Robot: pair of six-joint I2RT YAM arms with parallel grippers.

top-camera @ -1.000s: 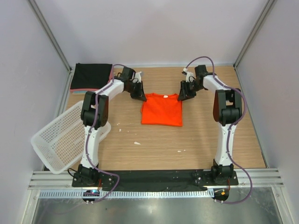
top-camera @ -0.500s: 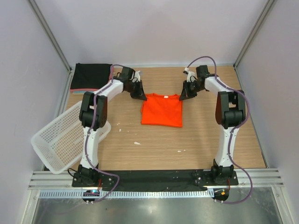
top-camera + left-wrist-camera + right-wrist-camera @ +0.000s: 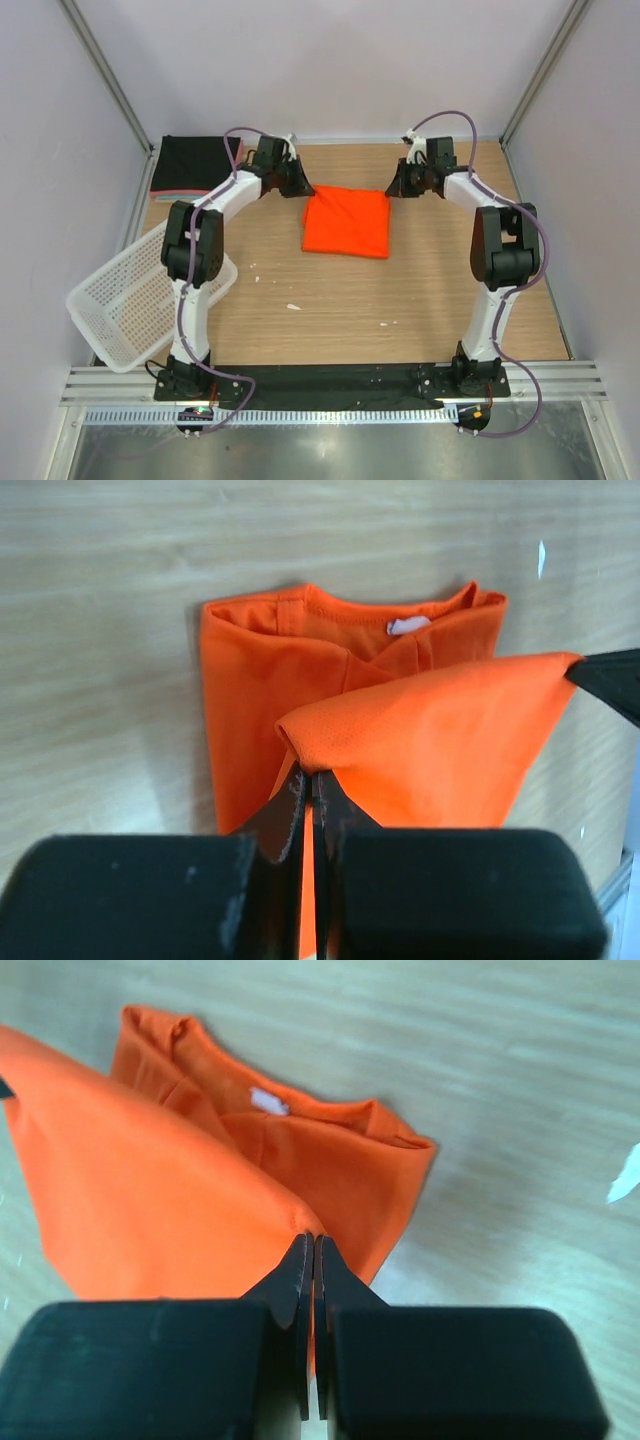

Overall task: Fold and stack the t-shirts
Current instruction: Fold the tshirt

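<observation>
T-shirt stack (image 3: 195, 163): far-left corner of the table (image 3: 420, 300), black on top, white basket (image 3: 120, 300) nearer.
Left gripper (image 3: 303, 189): clamped tight on the orange t-shirt (image 3: 346, 222), far-left corner.
Orange t-shirt: mid-table, far edge held raised.
Right gripper (image 3: 393, 190): pinched shut on its far-right corner.

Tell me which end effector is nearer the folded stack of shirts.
Left. The left end effector pinches the orange t-shirt corner nearest the folded stack; the right end effector pinches the opposite corner, farther off.
</observation>
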